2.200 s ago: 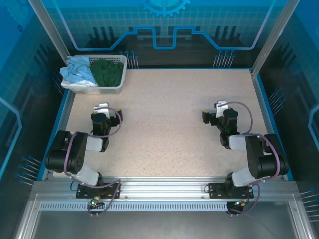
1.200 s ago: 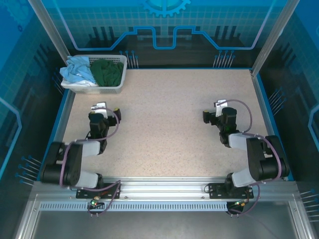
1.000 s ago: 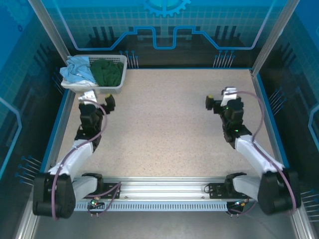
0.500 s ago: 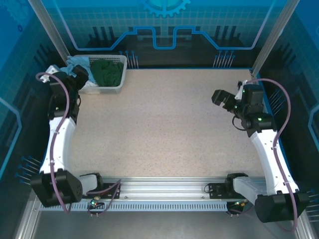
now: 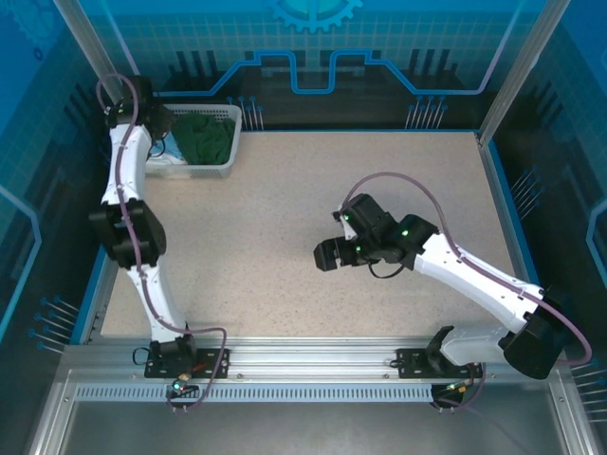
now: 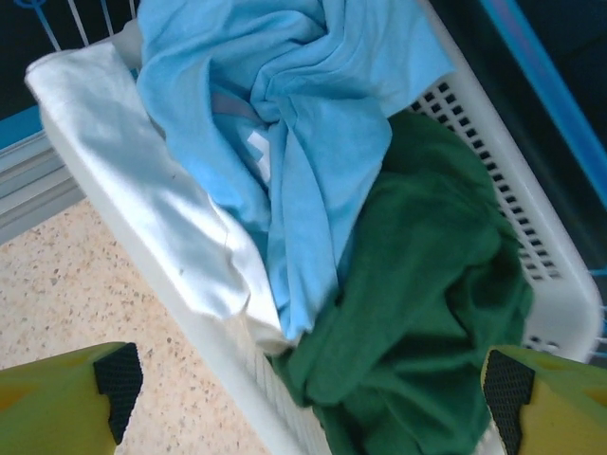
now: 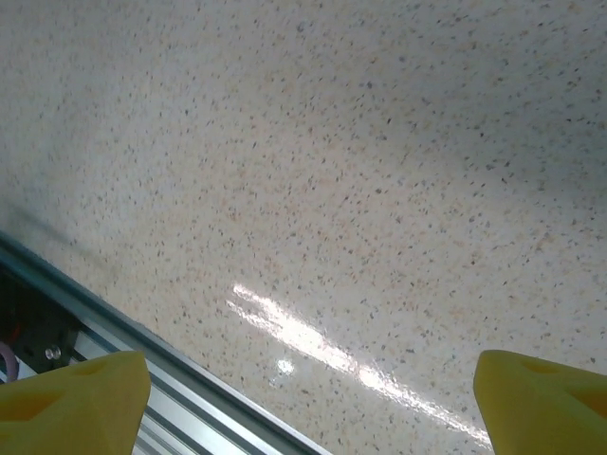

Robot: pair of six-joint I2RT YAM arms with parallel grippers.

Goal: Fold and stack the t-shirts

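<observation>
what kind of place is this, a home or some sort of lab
Probably a robot lab test cell: a left arm and a right arm bolted to an aluminium rail at a speckled table, blue printed panels fencing it in, and a white basket of t-shirts.

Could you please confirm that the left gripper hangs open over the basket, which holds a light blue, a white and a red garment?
Not quite: the third is a dark green garment, not red, as the left wrist view shows. The left gripper does hang open over the basket, which also holds the light blue shirt and the white garment.
</observation>
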